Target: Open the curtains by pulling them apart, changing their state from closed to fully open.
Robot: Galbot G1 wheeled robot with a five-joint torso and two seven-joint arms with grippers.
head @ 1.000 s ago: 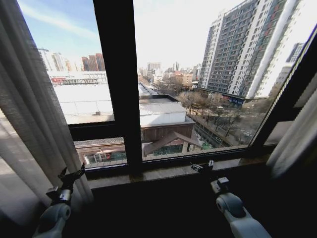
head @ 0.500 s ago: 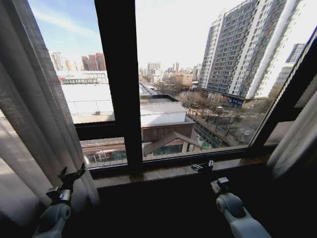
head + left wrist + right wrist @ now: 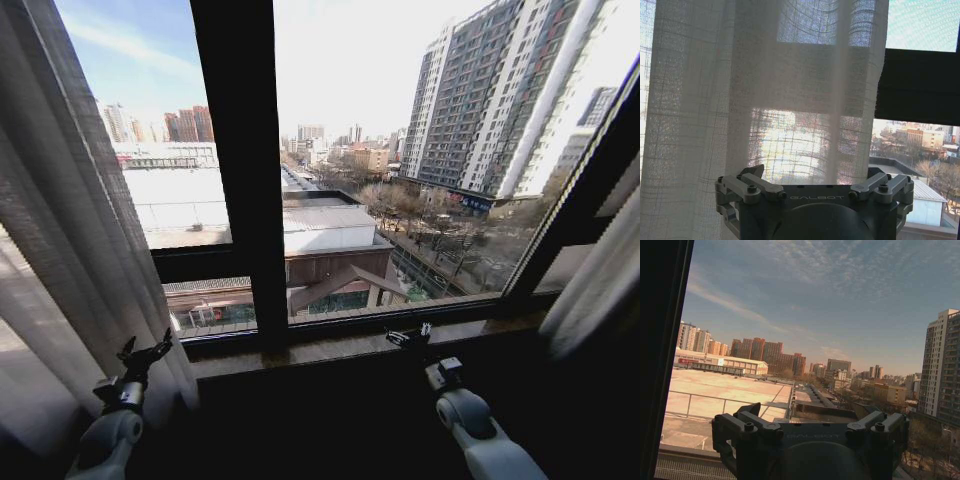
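Observation:
The curtains are parted. The left sheer white panel (image 3: 70, 230) hangs bunched along the left side of the window, and the right panel (image 3: 595, 290) is gathered at the far right edge. My left gripper (image 3: 145, 348) is open and low, just in front of the left panel's lower edge, with nothing between its fingers. In the left wrist view the woven pleated fabric (image 3: 765, 100) hangs close ahead. My right gripper (image 3: 410, 335) is open and stands by the window sill (image 3: 330, 348), well clear of the right panel and facing bare glass.
A thick dark mullion (image 3: 240, 170) splits the window, with a dark crossbar (image 3: 190, 262) low on the left pane. City buildings show through the glass. The dark wall below the sill lies between the two arms.
The whole head view has shifted very slightly. The left panel's lower edge has swayed a little to the right. Both arms are where they were.

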